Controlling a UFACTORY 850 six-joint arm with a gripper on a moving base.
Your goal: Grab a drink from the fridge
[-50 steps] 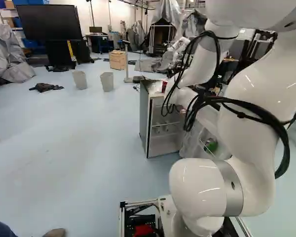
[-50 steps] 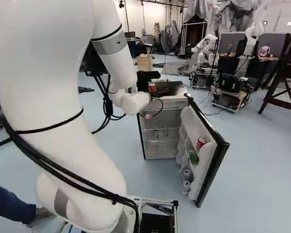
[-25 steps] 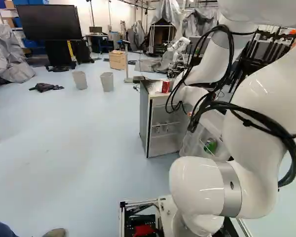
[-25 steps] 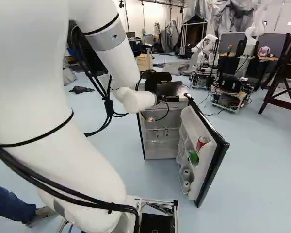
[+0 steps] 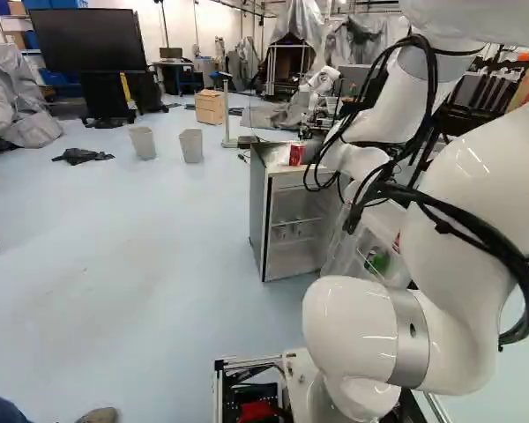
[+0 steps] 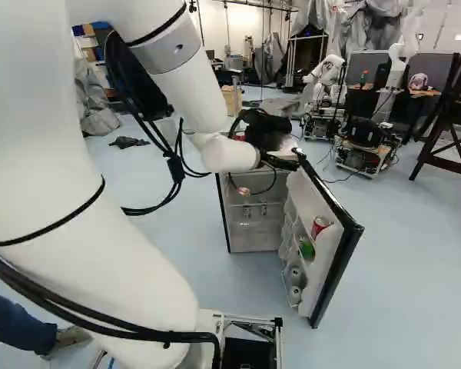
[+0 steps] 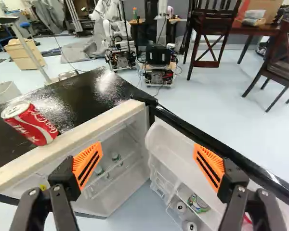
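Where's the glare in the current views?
Wrist view: two bright patches on the black fridge top, one beside the red can, one near the far edge. Left base view: thin streaks on the arm's white shell. Right base view: pale sheen on the fridge top.

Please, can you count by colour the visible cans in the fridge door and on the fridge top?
Red: 2 (top can, door can)
Green: 1 (green can)
Pale: 2 (pale cans, both in door)
Total: 5
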